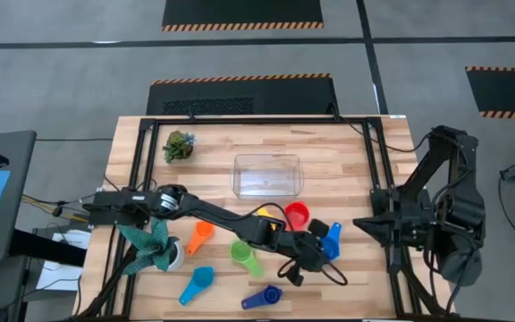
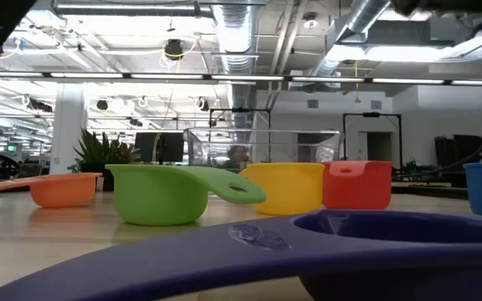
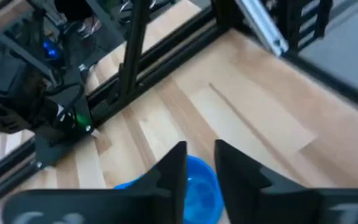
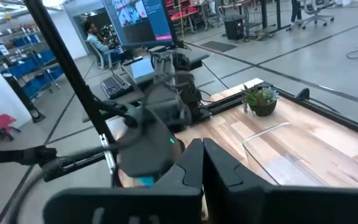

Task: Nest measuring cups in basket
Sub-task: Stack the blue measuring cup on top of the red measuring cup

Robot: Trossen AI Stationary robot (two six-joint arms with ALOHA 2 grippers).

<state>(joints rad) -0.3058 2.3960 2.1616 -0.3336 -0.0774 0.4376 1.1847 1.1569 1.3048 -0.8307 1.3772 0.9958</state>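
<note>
from above, the left gripper [image 1: 316, 255] hangs over the blue cup [image 1: 331, 240], well short of the basket [image 1: 267, 174], and its wrist camera shows fingers [image 3: 174, 171] narrowly parted astride that cup's rim, where a thin pinch might slip, while the right gripper [image 4: 202, 163], parked high above the table, looks nearly closed.

Even overhead lighting from ceiling strip lamps [image 2: 224, 77]; shadows faint. The nearest dark blue cup [image 2: 325, 251] (low view) is defocused; wrist views motion-blurred.
</note>
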